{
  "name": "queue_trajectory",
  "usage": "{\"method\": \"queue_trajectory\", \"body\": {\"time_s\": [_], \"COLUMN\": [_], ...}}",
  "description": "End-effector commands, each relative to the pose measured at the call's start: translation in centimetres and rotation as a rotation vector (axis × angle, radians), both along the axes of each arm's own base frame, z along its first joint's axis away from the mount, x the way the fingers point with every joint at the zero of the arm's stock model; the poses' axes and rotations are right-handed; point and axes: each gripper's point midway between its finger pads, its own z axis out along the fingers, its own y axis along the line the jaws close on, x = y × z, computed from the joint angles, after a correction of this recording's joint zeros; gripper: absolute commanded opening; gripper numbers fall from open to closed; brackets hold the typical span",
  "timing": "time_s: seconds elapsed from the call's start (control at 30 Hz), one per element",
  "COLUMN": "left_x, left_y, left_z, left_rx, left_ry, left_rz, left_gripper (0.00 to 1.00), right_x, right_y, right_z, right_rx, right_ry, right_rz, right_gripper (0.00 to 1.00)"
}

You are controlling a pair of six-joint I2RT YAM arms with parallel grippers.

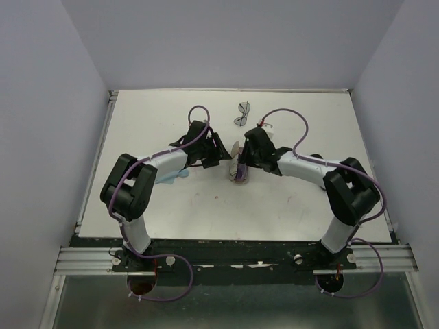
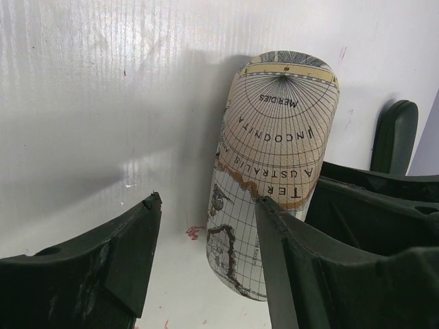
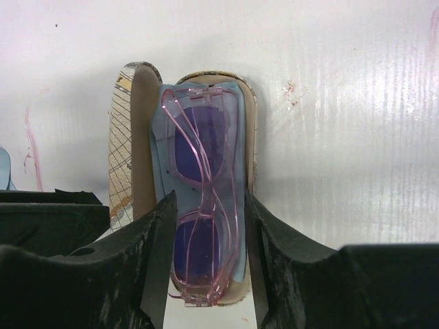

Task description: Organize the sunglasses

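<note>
One pink pair (image 3: 202,151) lies inside the open case (image 3: 140,137), long axis along it. The right gripper (image 3: 209,205) straddles its narrow width; grip or release I cannot tell. Left gripper (image 2: 209,202) is part shut, empty. Dark pair (image 1: 242,113) waits on the table (image 1: 153,204) beyond both.

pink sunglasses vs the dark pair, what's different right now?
Colour: the pink sunglasses have a see-through pink frame and purple lenses; the dark sunglasses have a thin dark frame.
Place: the pink sunglasses lie in the open map-print case, on a blue cloth; the dark sunglasses lie on the bare table, farther back.
Shared: neither is lifted.
</note>
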Motion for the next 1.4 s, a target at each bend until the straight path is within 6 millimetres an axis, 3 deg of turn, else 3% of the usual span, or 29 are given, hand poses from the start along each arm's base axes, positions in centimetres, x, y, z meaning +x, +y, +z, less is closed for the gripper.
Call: {"method": "queue_trajectory", "body": {"time_s": [0.0, 0.2, 0.37, 0.6, 0.9, 1.13, 1.37], "left_x": [-0.1, -0.2, -0.3, -0.3, -0.3, -0.3, -0.3], "left_y": [-0.7, -0.9, -1.2, -1.2, -1.3, -1.4, -1.5], "left_z": [0.3, 0.3, 0.2, 0.2, 0.1, 0.1, 0.2], "left_rx": [-0.011, 0.002, 0.008, 0.012, 0.012, 0.009, 0.008], "left_ry": [0.003, 0.002, 0.004, 0.006, 0.008, 0.01, 0.006], "left_rz": [-0.029, -0.035, -0.042, -0.039, -0.044, -0.048, -0.05], "left_gripper": [0.67, 0.67, 0.67, 0.67, 0.67, 0.67, 0.67], "right_x": [-0.4, -0.9, -1.2, -1.5, -0.1, 0.8, 0.7], "right_y": [-2.0, -4.2, -4.5, -1.3, 0.4, -0.6, -0.7], "right_z": [0.6, 0.8, 4.3, 7.9, 4.7, 2.1, -0.2], "right_rx": [-0.035, -0.013, 0.065, 0.223, 0.159, 0.085, 0.126], "right_ry": [-0.02, -0.011, -0.095, -0.183, -0.117, -0.095, -0.019], "right_rz": [-0.061, -0.087, -0.069, 0.093, 0.184, 0.151, 0.134], "right_gripper": [0.52, 0.54, 0.84, 1.0, 1.0, 1.0, 1.0]}}
